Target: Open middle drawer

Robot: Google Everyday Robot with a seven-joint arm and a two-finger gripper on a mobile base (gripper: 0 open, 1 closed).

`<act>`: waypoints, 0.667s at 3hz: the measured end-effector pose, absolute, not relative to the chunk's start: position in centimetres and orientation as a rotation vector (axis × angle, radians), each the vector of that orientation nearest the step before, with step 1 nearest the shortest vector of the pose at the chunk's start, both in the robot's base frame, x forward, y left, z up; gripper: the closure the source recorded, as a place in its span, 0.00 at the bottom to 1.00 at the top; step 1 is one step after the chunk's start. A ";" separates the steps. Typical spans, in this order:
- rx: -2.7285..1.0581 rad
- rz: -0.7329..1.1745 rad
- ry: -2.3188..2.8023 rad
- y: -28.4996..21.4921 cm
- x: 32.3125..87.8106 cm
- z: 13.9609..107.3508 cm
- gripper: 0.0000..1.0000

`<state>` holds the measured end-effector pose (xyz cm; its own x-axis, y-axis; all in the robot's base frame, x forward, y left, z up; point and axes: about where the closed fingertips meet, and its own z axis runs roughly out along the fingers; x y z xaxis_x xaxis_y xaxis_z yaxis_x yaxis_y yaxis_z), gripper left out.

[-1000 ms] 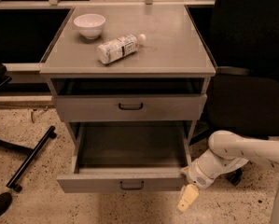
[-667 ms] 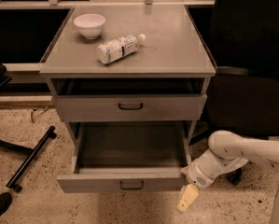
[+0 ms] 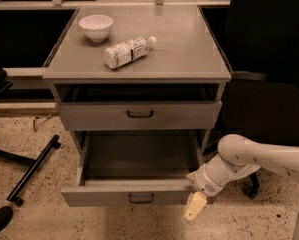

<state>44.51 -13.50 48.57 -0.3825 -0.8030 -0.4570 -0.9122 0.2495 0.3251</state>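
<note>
The grey cabinet (image 3: 139,76) has two drawer fronts in view. The upper drawer (image 3: 89,116), with a small black loop handle (image 3: 140,114), stands slightly out. Below it the middle drawer (image 3: 99,196) is pulled far out, its empty inside showing and its black loop handle (image 3: 140,198) at the front. Any drawer below it is hidden. My gripper (image 3: 195,206) hangs on the white arm (image 3: 249,156), pointing down at the open drawer's right front corner, just off the front panel.
A white bowl (image 3: 96,26) and a plastic bottle (image 3: 128,51) lying on its side rest on the cabinet top. A black chair (image 3: 269,109) stands right of the cabinet behind my arm. A black chair leg (image 3: 31,170) lies on the speckled floor at left.
</note>
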 end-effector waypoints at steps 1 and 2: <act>-1.631 0.838 2.322 -13.2 44.6 47.5 0.00; -1.607 0.912 2.357 -13.7 44.0 45.1 0.00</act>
